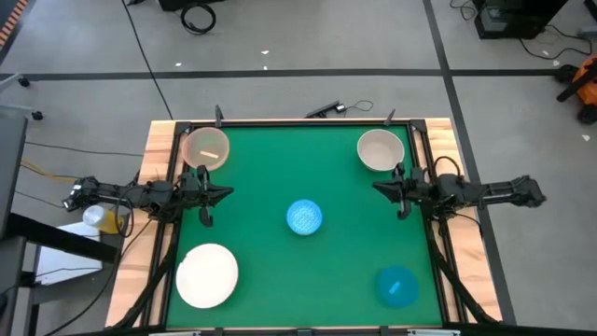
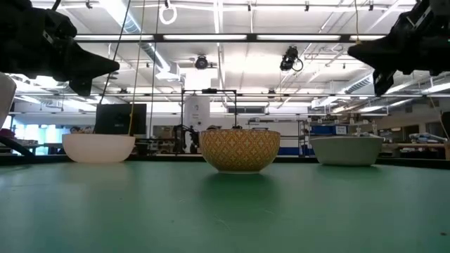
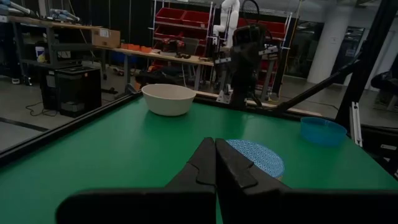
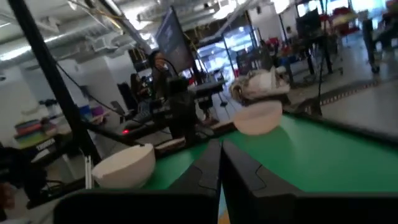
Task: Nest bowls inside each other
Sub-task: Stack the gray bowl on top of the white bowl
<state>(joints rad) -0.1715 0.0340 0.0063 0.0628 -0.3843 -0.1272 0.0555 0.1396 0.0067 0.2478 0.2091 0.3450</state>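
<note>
Five bowls stand apart on the green table [image 1: 308, 159], each resting on its base. The tan-peach bowl [image 1: 205, 147] is far left and the cream-beige bowl [image 1: 380, 149] far right. The pale patterned bowl [image 1: 304, 217] sits in the middle. The large white bowl [image 1: 206, 274] is near left and the solid blue bowl [image 1: 397, 286] near right. My left gripper [image 1: 229, 193] hangs shut above the table's left side and points level toward the middle. My right gripper [image 1: 376, 187] hangs shut above the right side, facing it. Neither holds anything.
A black rail frame [image 1: 308, 122] and wooden boards [image 1: 154, 149] border the table. A dark cable piece [image 1: 326, 109] lies just past the far edge. Open green surface lies between the bowls, around the patterned bowl [image 2: 240, 150].
</note>
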